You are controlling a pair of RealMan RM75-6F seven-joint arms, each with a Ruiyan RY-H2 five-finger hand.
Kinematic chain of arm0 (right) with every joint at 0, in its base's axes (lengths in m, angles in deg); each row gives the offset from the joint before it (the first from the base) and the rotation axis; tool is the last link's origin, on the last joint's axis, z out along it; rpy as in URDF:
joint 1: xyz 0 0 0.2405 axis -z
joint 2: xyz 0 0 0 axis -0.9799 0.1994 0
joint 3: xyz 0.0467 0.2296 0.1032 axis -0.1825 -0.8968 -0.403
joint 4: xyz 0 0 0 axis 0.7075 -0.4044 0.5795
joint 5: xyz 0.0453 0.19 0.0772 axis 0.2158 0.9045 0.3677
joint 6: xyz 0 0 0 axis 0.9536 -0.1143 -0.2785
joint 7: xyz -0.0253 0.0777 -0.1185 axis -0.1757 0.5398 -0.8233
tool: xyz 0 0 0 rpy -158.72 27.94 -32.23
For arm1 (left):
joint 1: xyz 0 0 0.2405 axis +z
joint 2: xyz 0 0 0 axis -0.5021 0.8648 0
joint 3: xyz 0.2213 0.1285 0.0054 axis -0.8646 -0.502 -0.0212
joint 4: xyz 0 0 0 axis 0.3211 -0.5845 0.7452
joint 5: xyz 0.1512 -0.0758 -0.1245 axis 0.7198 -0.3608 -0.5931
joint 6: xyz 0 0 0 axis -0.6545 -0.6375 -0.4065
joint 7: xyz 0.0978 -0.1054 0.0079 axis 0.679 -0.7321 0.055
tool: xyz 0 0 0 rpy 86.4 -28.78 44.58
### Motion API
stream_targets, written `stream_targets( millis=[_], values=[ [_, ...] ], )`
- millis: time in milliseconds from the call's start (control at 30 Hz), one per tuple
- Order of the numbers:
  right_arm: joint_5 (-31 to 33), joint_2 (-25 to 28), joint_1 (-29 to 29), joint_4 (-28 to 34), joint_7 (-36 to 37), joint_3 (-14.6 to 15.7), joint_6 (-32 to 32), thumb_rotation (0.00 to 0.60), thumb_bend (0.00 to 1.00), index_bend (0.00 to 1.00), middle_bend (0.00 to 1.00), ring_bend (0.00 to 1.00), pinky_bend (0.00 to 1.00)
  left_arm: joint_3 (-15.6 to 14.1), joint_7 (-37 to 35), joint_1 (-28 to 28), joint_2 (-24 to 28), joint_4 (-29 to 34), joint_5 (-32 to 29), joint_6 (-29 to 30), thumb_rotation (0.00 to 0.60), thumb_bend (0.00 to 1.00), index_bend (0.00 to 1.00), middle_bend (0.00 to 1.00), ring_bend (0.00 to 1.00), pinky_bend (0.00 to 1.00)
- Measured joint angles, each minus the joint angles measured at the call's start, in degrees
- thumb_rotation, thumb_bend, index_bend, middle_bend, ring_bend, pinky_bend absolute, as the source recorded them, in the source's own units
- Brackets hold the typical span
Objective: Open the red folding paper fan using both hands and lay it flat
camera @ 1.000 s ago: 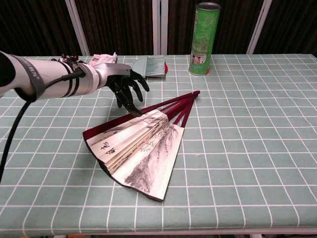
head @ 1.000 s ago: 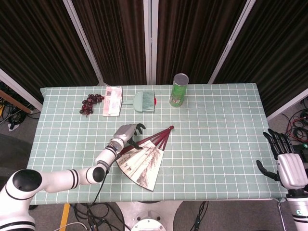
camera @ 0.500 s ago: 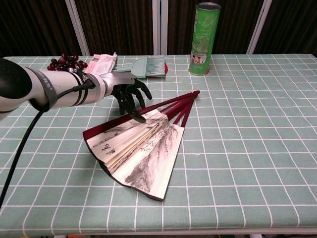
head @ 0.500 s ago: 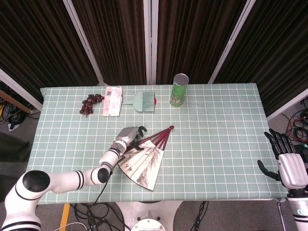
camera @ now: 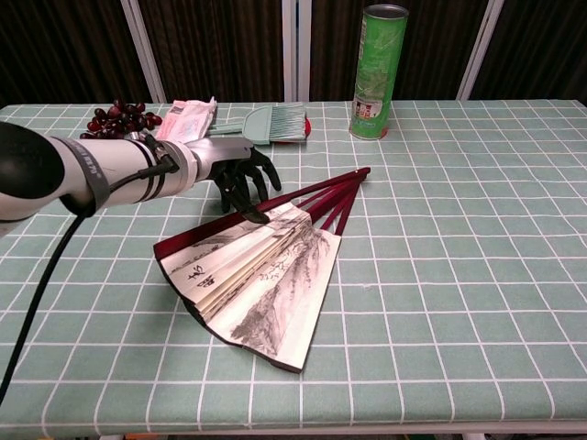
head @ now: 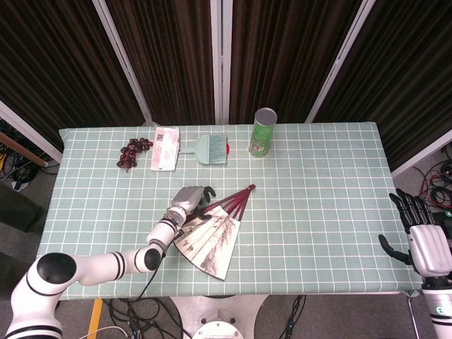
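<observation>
The red folding paper fan point(camera: 252, 275) lies on the checked tablecloth point(camera: 459, 229) near the front-middle of the table, only partly spread, maybe a 1/3 arc, w/ the painted paper face up and the dark red ribs converging toward the pivot at upper right. The left hand point(camera: 237, 176) is over the fan's upper guard stick, fingers curled down, dark fingertips point(camera: 257, 216) touching or pressing the top edge; it looks like a grasp closing, not just a press, and I can't tell if anything is pinched. The right hand point(head: 421, 240) is well apart, off the table's right edge, fingers apart and holding nothing. Risks, as I judge them: w/ only 1 hand on it, pushing the top guard would likely slide or spin the whole fan across the cloth instead of spreading it, since nothing pins the lower guard. Fingertips dragging over the pleats could crease or tear the paper. A wide sweep might also reach the brush point(camera: 273, 122) just behind. Views: only the head view shows the right hand and how far it sits from the fan; the chest view misses it entirely but shows the fingertip contact, the stacked pleats and the green can point(camera: 379, 71) much closer up.
</observation>
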Motion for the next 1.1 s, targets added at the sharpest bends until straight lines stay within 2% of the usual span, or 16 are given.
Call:
stream_targets(
  millis=[367,533,833,1000,1100],
  values=[
    [-0.1,0.5,0.9,0.5,-0.1,-0.1,-1.4,0.600,0.25,0.00,0.00,0.00,0.00,-0.3,0.9,1.5,-2.5,-0.7,5.8,2.7,0.600,0.25,0.53,0.64,0.66,0.82],
    [-0.5,0.7,0.9,0.7,0.3,-0.1,-1.7,0.600,0.25,0.00,0.00,0.00,0.00,0.2,0.9,2.7,-1.0,1.8,8.2,4.6,0.600,0.29,0.56,0.69,0.71,0.86],
    [-1.9,1.8,-0.5,1.1,4.0,0.1,0.2,0.600,0.25,0.00,0.05,0.00,0.00,1.3,-2.4,7.1,7.3,11.9,14.3,8.2,0.600,0.37,0.58,0.71,0.73,0.88],
    [-2.7,3.4,-2.8,2.5,8.9,0.8,4.9,0.600,0.27,0.00,0.10,0.00,0.00,1.8,-7.2,11.9,15.2,21.0,22.8,13.1,0.600,0.37,0.58,0.71,0.73,0.88],
    [-3.4,4.2,-5.0,3.1,13.4,1.2,9.0,0.600,0.31,0.06,0.16,0.01,0.03,2.1,-11.5,15.1,19.6,25.5,29.0,16.7,0.600,0.37,0.58,0.71,0.73,0.88]
  ],
)
